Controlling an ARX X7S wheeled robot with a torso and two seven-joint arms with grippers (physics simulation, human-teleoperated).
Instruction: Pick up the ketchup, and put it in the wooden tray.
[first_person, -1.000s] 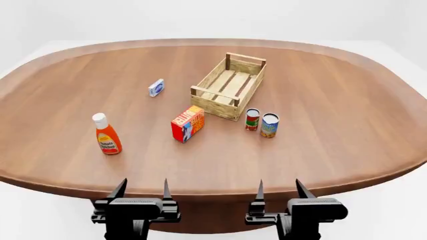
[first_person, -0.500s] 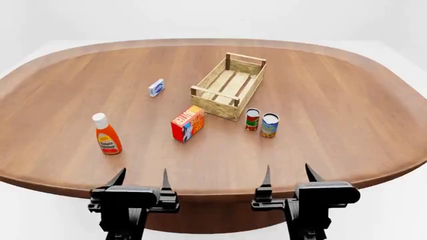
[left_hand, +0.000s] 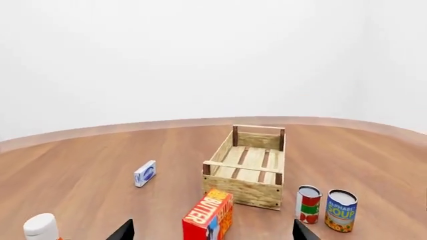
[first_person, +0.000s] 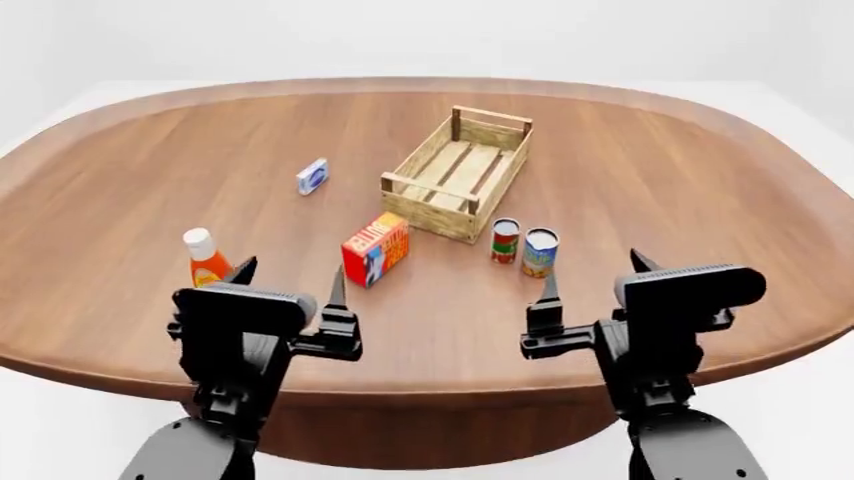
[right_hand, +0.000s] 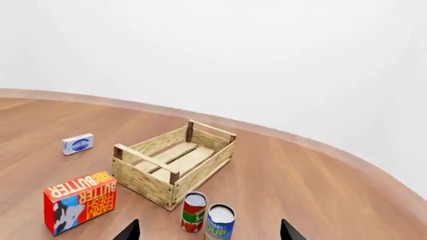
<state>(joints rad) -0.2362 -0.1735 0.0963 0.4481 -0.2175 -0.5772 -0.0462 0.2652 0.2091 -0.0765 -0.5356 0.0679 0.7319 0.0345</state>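
The ketchup (first_person: 204, 257), an orange-red bottle with a white cap, stands at the left of the table, partly hidden behind my left gripper (first_person: 290, 283); its cap shows in the left wrist view (left_hand: 41, 226). The wooden tray (first_person: 459, 173) sits mid-table, empty, and also shows in the left wrist view (left_hand: 247, 166) and the right wrist view (right_hand: 175, 162). My left gripper (left_hand: 210, 234) is open and empty, raised just right of the ketchup. My right gripper (first_person: 593, 280) is open and empty, right of the cans; its tips frame the cans in its wrist view (right_hand: 209, 233).
A red butter box (first_person: 375, 248) stands in front of the tray. Two small cans (first_person: 522, 245) stand right of it. A small blue-white packet (first_person: 312, 176) lies left of the tray. The table's front edge (first_person: 441, 385) runs below the grippers.
Both arms have risen and moved forward over the table. The left gripper now partly covers the ketchup. The objects have not moved.
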